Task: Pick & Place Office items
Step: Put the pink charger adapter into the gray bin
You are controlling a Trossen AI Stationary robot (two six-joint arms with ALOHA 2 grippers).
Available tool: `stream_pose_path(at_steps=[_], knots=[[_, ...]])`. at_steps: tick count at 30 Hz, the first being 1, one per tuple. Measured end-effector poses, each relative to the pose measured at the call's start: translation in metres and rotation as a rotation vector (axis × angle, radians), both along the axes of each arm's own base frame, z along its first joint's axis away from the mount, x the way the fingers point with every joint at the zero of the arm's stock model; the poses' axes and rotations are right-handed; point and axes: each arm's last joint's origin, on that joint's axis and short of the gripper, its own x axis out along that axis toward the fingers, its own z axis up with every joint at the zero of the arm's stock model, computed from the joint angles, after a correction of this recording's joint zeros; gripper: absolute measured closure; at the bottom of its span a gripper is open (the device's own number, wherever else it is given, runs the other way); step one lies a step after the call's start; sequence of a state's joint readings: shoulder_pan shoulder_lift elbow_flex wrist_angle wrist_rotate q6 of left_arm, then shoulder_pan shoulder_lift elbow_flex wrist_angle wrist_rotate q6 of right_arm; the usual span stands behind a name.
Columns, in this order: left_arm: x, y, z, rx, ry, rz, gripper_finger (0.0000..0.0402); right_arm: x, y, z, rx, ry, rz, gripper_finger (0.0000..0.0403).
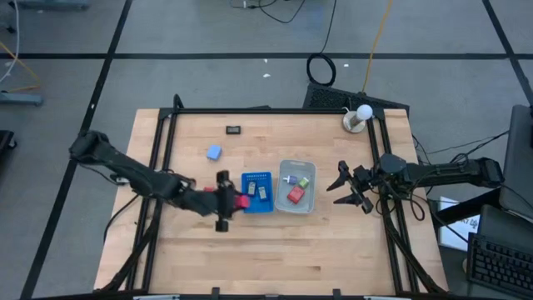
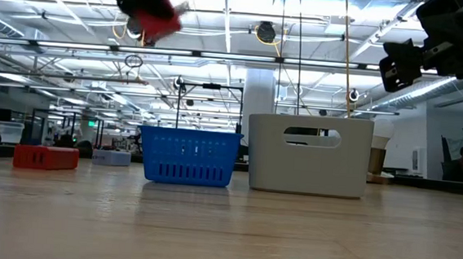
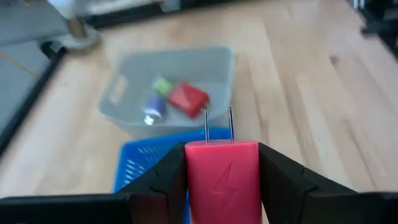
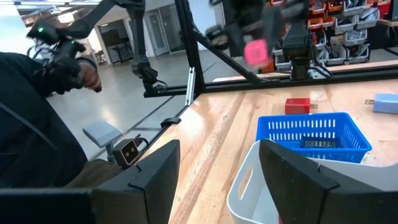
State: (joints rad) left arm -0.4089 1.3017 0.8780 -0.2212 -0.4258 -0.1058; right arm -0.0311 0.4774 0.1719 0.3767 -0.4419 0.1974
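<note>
1. My left gripper (image 3: pixel 222 180) clamps a red charger plug (image 3: pixel 222 177), two prongs up.
2. Blue ribbed tray (image 3: pixel 140 165) sits just beyond it.
3. Grey tray (image 3: pixel 124 93) behind holds a red block (image 3: pixel 188 98), green piece (image 3: pixel 163 85), bluish piece (image 3: pixel 153 109).

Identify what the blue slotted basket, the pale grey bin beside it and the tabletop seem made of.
Blue slotted basket: likely moulded plastic, given its even colour and thin vertical slots. Pale grey bin: probably opaque matte plastic, with a cut handle slot and contents visible through the open top. Tabletop: wood, apparently jointed planks, with visible grain and seams.
</note>
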Motion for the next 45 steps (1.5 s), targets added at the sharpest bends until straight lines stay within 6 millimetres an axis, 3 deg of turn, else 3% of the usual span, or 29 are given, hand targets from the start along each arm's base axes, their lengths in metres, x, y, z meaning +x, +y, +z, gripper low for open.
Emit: stream_pose_path(at_steps=[4,11,16,23,31,36,45], knots=[[-0.019,0.021,0.001,0.009,-0.108,0.034,0.0247,0.001,0.000,-0.001,0.000,0.008,0.000,0.0190],[-0.045,0.057,-0.025,0.034,-0.482,0.107,0.0244,0.002,0.000,0.000,0.000,0.001,-0.009,0.0190],[-0.054,0.075,-0.036,0.140,-0.631,0.158,0.0247,0.009,-0.005,0.001,0.000,-0.029,-0.165,0.0190],[-0.035,0.086,-0.039,0.294,-0.534,0.142,0.0246,0.028,-0.007,0.004,0.028,-0.134,-0.238,0.0190],[-0.012,0.090,-0.033,0.189,-0.799,-0.065,0.0247,0.054,-0.013,-0.006,-0.038,-0.175,-0.418,0.0190],[-0.004,0.091,-0.038,0.081,-0.918,-0.140,0.0247,0.089,-0.014,0.001,-0.068,-0.137,-0.420,0.0190],[0.023,0.087,-0.051,-0.013,-0.906,-0.152,0.0241,0.151,-0.012,0.017,-0.170,-0.137,-0.402,0.0189]])
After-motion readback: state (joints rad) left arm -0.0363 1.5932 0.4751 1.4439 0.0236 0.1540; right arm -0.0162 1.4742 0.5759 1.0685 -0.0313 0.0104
